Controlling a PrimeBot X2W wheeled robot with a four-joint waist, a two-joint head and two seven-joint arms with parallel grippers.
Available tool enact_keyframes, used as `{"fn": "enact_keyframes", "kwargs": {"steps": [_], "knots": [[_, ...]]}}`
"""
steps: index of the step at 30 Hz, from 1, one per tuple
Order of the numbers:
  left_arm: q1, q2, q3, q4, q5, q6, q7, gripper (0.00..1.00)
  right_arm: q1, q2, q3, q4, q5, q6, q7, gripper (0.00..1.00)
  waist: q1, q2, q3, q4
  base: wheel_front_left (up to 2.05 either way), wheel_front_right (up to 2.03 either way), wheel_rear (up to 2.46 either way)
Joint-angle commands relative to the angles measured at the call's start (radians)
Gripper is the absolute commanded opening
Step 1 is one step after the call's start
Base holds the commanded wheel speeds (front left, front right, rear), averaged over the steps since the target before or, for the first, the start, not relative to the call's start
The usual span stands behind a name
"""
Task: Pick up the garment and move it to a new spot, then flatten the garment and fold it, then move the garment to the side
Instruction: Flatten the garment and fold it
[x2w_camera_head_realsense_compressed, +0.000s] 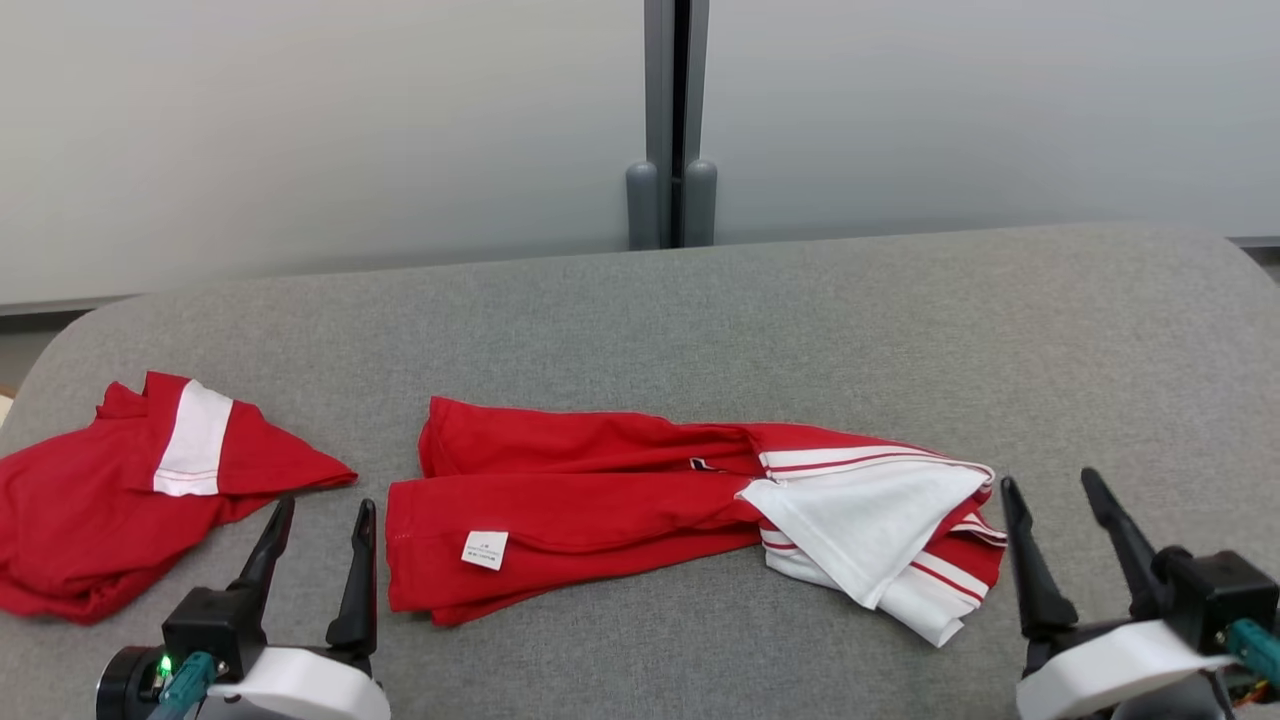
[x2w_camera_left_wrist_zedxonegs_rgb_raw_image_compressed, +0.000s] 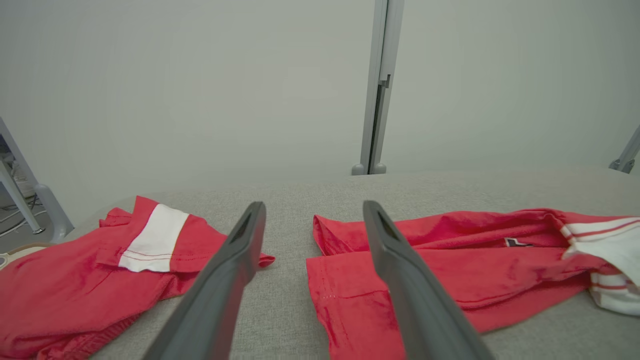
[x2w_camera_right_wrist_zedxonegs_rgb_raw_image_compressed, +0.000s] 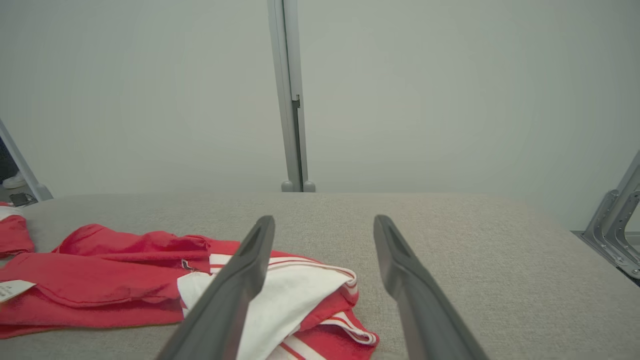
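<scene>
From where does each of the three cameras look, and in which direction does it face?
Head view: on the head, facing forward and down at the grey table; left pincer and right pincer show below, open.
Left wrist view: on the left arm, facing along its fingers between the left garment and the middle garment.
Right wrist view: on the right arm, facing along its fingers over the middle garment's white end.
Shared: all show the middle garment and wall post.

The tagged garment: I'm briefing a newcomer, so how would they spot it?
On the grey table, two red garments lie near the front edge. It is the long central garment; unlike the crumpled garment at left, it carries a small white tag.
</scene>
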Motion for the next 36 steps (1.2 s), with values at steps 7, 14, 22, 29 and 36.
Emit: {"fn": "enact_keyframes", "kwargs": {"steps": [7,14,22,29,36], "knots": [[0.038,0.014,-0.006,-0.023,-0.003,0.015,0.019,1.0,0.07,0.025,0.017,-0.072,0.008,0.0,0.043,1.0,0.0,0.0,-0.027,-0.016,0.0,0.0,0.0],[0.035,0.022,-0.009,-0.03,-0.007,0.021,0.027,1.0,0.069,0.031,0.023,-0.064,0.004,0.0,0.046,1.0,0.0,0.0,-0.025,-0.017,0.0,0.0,0.0],[0.027,0.022,-0.015,-0.035,-0.01,0.023,0.027,1.0,0.056,0.035,0.046,-0.046,0.009,0.0,0.05,1.0,0.0,0.0,-0.018,-0.013,0.0,0.0,0.0],[-0.008,0.014,-0.03,-0.036,-0.003,0.016,0.024,1.0,0.072,0.027,0.134,0.056,0.021,0.0,0.079,1.0,0.0,0.0,0.016,0.014,0.0,0.0,0.0],[-0.048,-0.004,-0.04,-0.022,-0.002,0.007,0.012,1.0,0.006,0.021,0.21,0.205,0.021,0.0,0.051,1.0,0.0,0.0,0.071,0.037,0.0,0.0,0.0]]}}
